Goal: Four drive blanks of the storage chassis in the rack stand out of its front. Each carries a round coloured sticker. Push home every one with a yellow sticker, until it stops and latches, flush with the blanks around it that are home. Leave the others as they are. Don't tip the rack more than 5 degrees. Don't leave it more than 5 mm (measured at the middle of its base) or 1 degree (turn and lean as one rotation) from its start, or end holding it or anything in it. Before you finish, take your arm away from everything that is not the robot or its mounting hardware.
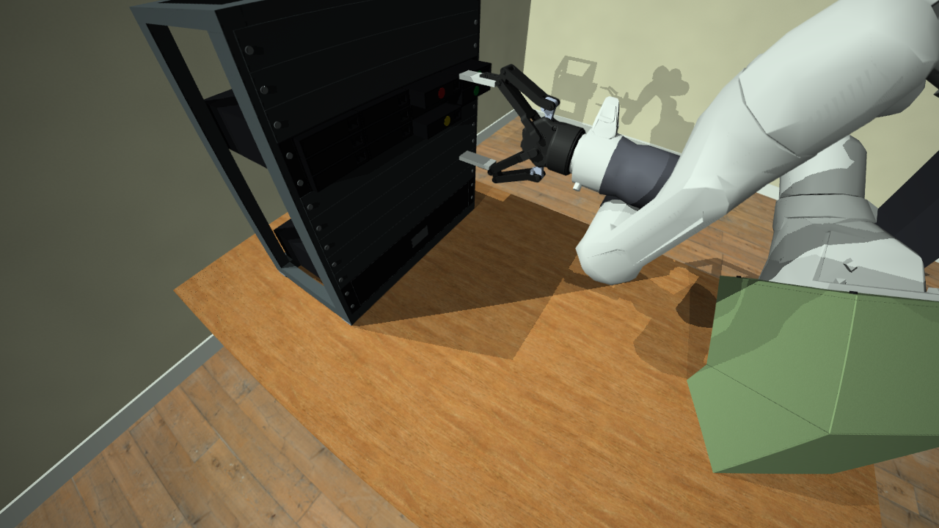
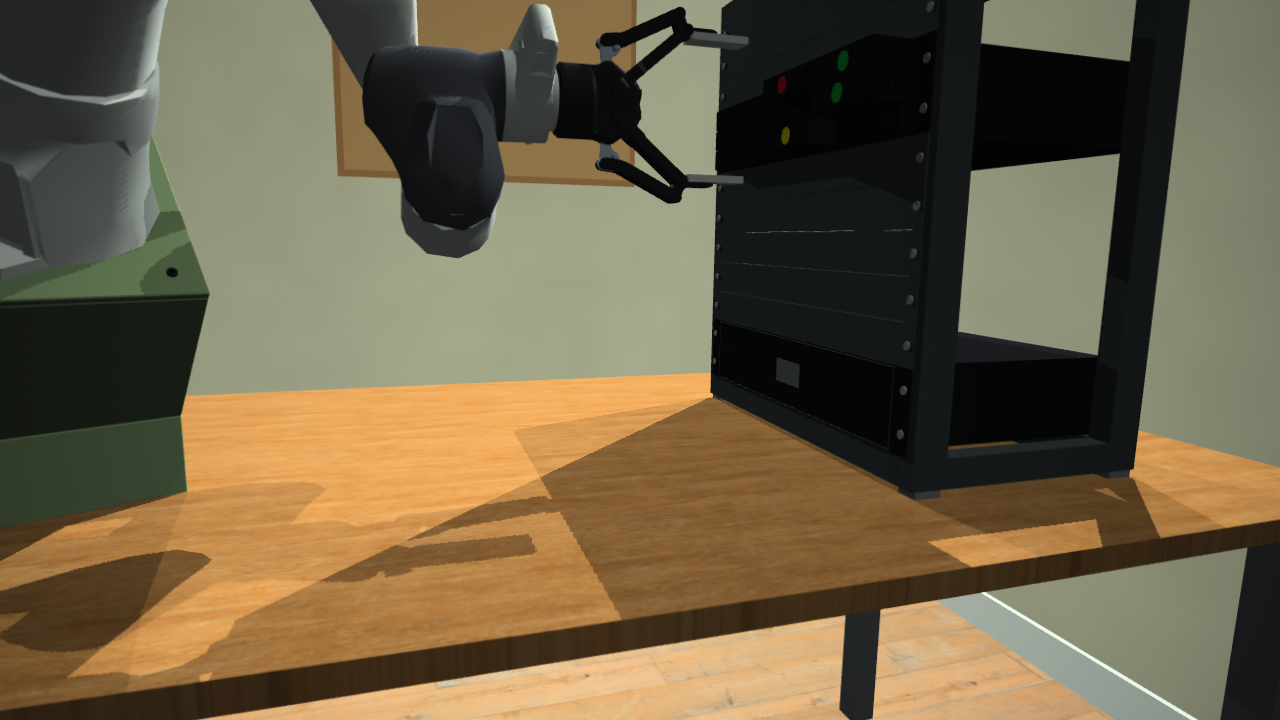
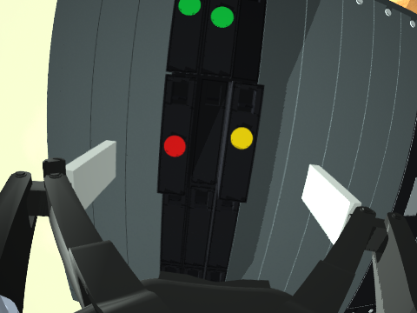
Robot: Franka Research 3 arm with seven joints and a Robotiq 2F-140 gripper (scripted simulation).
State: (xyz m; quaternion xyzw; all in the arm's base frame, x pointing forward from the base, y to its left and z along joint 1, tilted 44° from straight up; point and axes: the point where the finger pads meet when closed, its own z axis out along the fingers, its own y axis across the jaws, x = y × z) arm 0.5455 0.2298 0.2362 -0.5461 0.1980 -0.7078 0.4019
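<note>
The black rack (image 1: 341, 150) stands on the wooden table, and its storage chassis holds blanks with stickers. The yellow-sticker blank (image 3: 241, 138) stands out of the front and also shows in the top and exterior views (image 1: 447, 119) (image 2: 785, 135). A red-sticker blank (image 3: 174, 146) lies beside it and also shows in the exterior view (image 2: 781, 85). Two green-sticker blanks (image 3: 189, 5) (image 3: 221, 16) sit further along the chassis. My gripper (image 3: 212, 171) is open and empty, just in front of the chassis; it also shows in the top and exterior views (image 1: 474, 118) (image 2: 729, 109). Its fingertips straddle the sticker area close to the rack front.
The green robot base (image 1: 820, 374) stands at the table's near right. A lower unit with a grey label (image 2: 787, 372) fills the rack's bottom. The rack's side posts (image 2: 930, 241) frame the front. The table edge (image 2: 626, 626) runs below.
</note>
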